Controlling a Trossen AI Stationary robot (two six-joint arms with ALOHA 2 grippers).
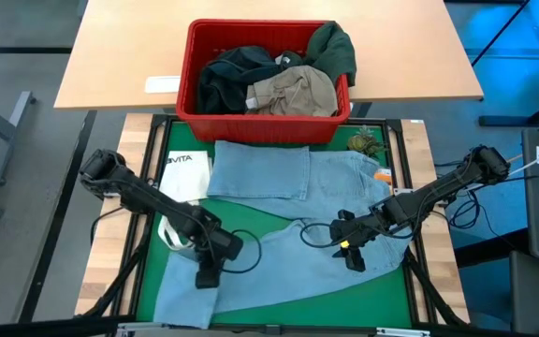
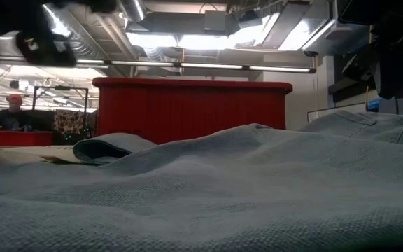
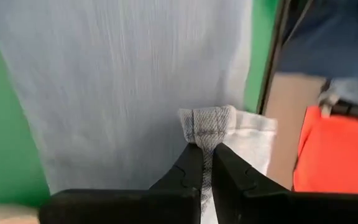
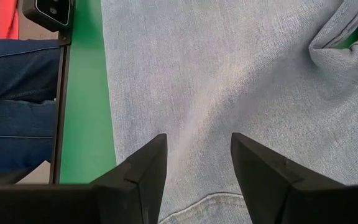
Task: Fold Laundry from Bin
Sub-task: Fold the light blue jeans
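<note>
jeans (image 1: 288, 225) spread on green worktop (image 1: 269, 245), centre | left claw (image 3: 206, 163) pinching a hem at 7 o'clock | right claw (image 4: 194, 163) wide, over denim at 4 o'clock | bin (image 1: 265, 117) at 12 o'clock, other laundry (image 1: 274, 80) inside | progress: early, first garment partly folded

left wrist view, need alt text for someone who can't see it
The left gripper is shut on a hem fold of the light blue jeans, which lie spread over the green mat. Beside the fold lies the pale inside of the leg.
</note>
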